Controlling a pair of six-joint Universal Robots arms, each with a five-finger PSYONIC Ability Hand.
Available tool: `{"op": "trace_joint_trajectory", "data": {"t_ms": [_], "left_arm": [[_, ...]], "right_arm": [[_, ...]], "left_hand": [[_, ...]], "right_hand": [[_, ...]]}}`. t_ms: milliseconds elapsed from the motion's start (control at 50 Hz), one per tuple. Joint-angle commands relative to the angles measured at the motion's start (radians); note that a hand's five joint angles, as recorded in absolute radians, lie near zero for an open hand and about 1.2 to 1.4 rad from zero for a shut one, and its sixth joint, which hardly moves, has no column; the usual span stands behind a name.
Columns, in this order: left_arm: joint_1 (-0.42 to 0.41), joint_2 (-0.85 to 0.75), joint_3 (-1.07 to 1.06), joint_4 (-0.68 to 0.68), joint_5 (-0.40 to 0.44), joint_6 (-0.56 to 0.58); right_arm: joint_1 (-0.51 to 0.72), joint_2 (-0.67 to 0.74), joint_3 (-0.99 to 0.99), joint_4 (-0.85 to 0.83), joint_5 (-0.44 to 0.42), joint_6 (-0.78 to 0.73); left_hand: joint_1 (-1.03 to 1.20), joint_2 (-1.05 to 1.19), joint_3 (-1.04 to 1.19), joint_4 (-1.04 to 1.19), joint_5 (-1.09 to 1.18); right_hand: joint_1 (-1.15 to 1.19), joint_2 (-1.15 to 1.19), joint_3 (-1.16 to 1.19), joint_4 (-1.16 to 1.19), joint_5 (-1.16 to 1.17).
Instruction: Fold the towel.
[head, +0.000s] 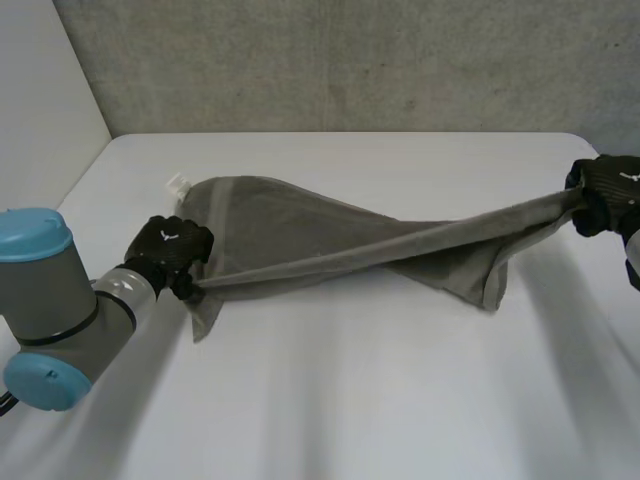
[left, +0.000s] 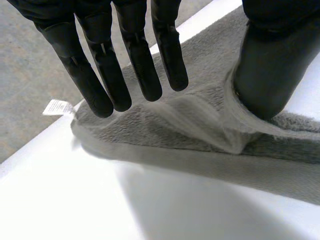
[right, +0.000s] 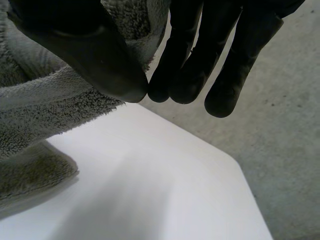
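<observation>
A grey towel (head: 330, 235) is pulled into a long, partly lifted band across the white table (head: 350, 390). At its left end sits a white label (head: 178, 185). My left hand (head: 168, 250) is at the towel's near left corner. In the left wrist view its fingers (left: 100, 65) are straight and spread above the towel (left: 200, 125), the thumb tip rests on a fold, and the label (left: 57, 106) lies past the fingertips. My right hand (head: 605, 190) holds the towel's right end off the table. There the thumb (right: 90, 55) pinches the towel (right: 45, 100) against the fingers.
A grey wall (head: 350, 60) runs behind the table's far edge. The table's rounded corner (right: 235, 165) lies under my right hand, with grey floor (right: 285, 125) beyond it. Bare tabletop stretches in front of the towel.
</observation>
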Motion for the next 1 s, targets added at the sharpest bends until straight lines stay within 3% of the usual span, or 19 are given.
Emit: {"op": "trace_joint_trajectory", "data": {"t_ms": [20,100,140,260,300,380,420,580,600,720,760,880,920,1000], "left_arm": [[0.006,0.006,0.012,0.006,-0.005,-0.001],[0.015,0.022,0.016,0.005,-0.005,-0.003],[0.021,0.071,0.018,0.0,0.014,-0.001],[0.027,0.135,0.061,-0.02,0.031,-0.004],[0.047,0.212,0.102,-0.067,0.047,-0.006],[0.072,0.296,0.165,-0.138,0.072,-0.015],[0.085,0.347,0.234,-0.197,0.099,-0.021],[0.089,0.347,0.291,-0.293,0.112,-0.039],[0.087,0.333,0.268,-0.296,0.113,-0.039],[0.078,0.279,0.177,-0.285,0.113,-0.027],[0.079,0.257,0.133,-0.262,0.113,-0.027],[0.087,0.227,0.067,-0.205,0.115,-0.027],[0.09,0.218,0.038,-0.167,0.115,-0.027],[0.092,0.201,0.022,-0.142,0.115,-0.027]], "right_arm": [[-0.009,-0.056,0.003,-0.005,-0.001,0.0],[-0.009,-0.084,0.007,-0.005,-0.001,0.0],[-0.006,-0.105,-0.01,-0.001,-0.006,-0.009],[0.004,-0.116,-0.079,0.062,-0.039,-0.036],[0.0,-0.14,-0.136,0.167,-0.094,-0.082],[-0.002,-0.143,-0.231,0.286,-0.133,-0.141],[0.004,-0.139,-0.343,0.43,-0.153,-0.197],[0.044,-0.016,-0.49,0.702,-0.161,-0.352],[0.075,-0.001,-0.481,0.697,-0.159,-0.357],[0.199,0.019,-0.398,0.617,-0.148,-0.352],[0.251,0.019,-0.31,0.505,-0.135,-0.339],[0.325,0.007,-0.176,0.324,-0.127,-0.303],[0.403,0.004,-0.115,0.26,-0.118,-0.294],[0.471,0.004,-0.066,0.252,-0.105,-0.285]], "left_hand": [[-0.086,-0.077,-0.078,-0.092,-0.245],[-0.003,0.005,0.004,-0.009,-0.163],[0.554,0.562,0.562,0.548,0.395],[0.557,0.565,0.565,0.551,0.398],[0.557,0.565,0.565,0.551,0.398],[0.557,0.565,0.565,0.551,0.398],[0.557,0.565,0.565,0.551,0.398],[0.557,0.565,0.565,0.551,0.398],[0.557,0.565,0.565,0.551,0.398],[0.557,0.565,0.565,0.551,0.398],[0.557,0.565,0.565,0.551,0.398],[0.557,0.565,0.565,0.551,0.398],[0.557,0.565,0.565,0.551,0.398],[0.557,0.565,0.565,0.551,0.398]], "right_hand": [[0.065,0.068,0.061,0.055,0.058],[0.065,0.068,0.061,0.055,0.058],[0.065,0.068,0.061,0.055,0.058],[0.065,0.068,0.061,0.055,0.058],[0.065,0.068,0.061,0.055,0.058],[0.065,0.068,0.061,0.055,0.058],[0.065,0.068,0.061,0.055,0.058],[0.005,0.008,0.001,-0.005,-0.002],[-0.216,-0.213,-0.221,-0.227,-0.223],[-0.618,-0.615,-0.622,-0.628,-0.625],[-0.796,-0.793,-0.8,-0.806,-0.803],[-0.944,-0.941,-0.948,-0.954,-0.951],[-0.941,-0.938,-0.945,-0.951,-0.948],[-0.941,-0.938,-0.945,-0.951,-0.948]]}}
